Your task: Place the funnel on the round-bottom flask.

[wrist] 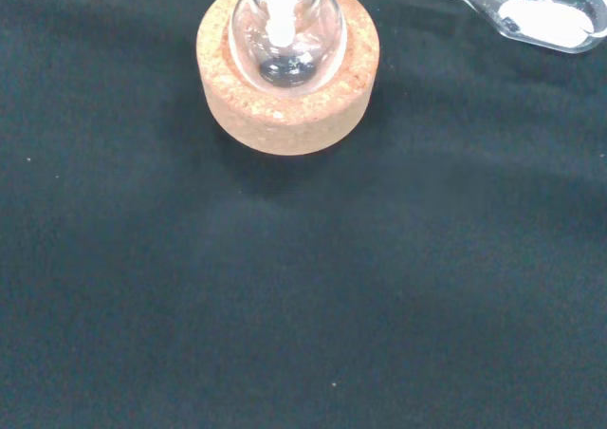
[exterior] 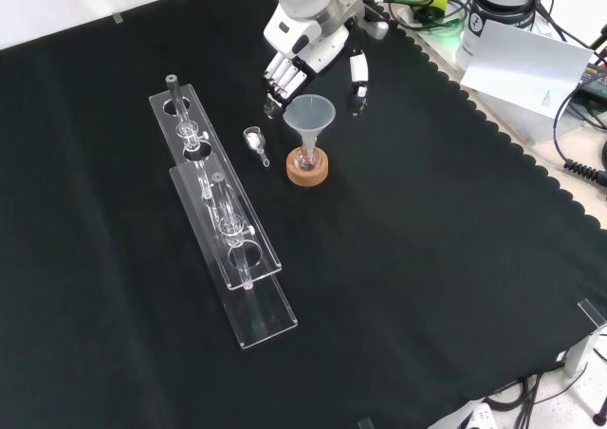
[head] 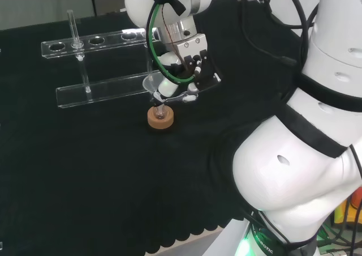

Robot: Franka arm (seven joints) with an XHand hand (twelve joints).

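On the desk [exterior: 427,258], covered in black cloth, we see the funnel [exterior: 309,116] standing upright with its stem down in the neck of the round-bottom flask [wrist: 286,45], and the flask sits in a cork ring [exterior: 308,171] that serves as its stand. In the front view the hand [exterior: 302,49] comes in from the top and hangs just behind the funnel's wide mouth: its fingers [exterior: 281,73] point down to the left of the cone and the thumb [exterior: 358,78] points down to the right, so the funnel stands between them. We find the fingers straight and spread, released from the funnel, with a visible gap on the thumb's side of the rim in the front view. In the head view the hand [head: 189,60] is right over the cork ring [head: 160,118] and partly covers the funnel [head: 151,85], so from there we cannot tell whether anything touches. The wrist view looks down on the cork ring [wrist: 287,116] with the clear bulb of the flask seated in its hollow and the funnel's stem [wrist: 281,11] reaching inside. Just to the left of the stand in the front view lies a small clear scoop [exterior: 254,142] holding something white. Farther left stands 1 long clear rack [exterior: 237,258], one plate above the other, with glass tubes in it.
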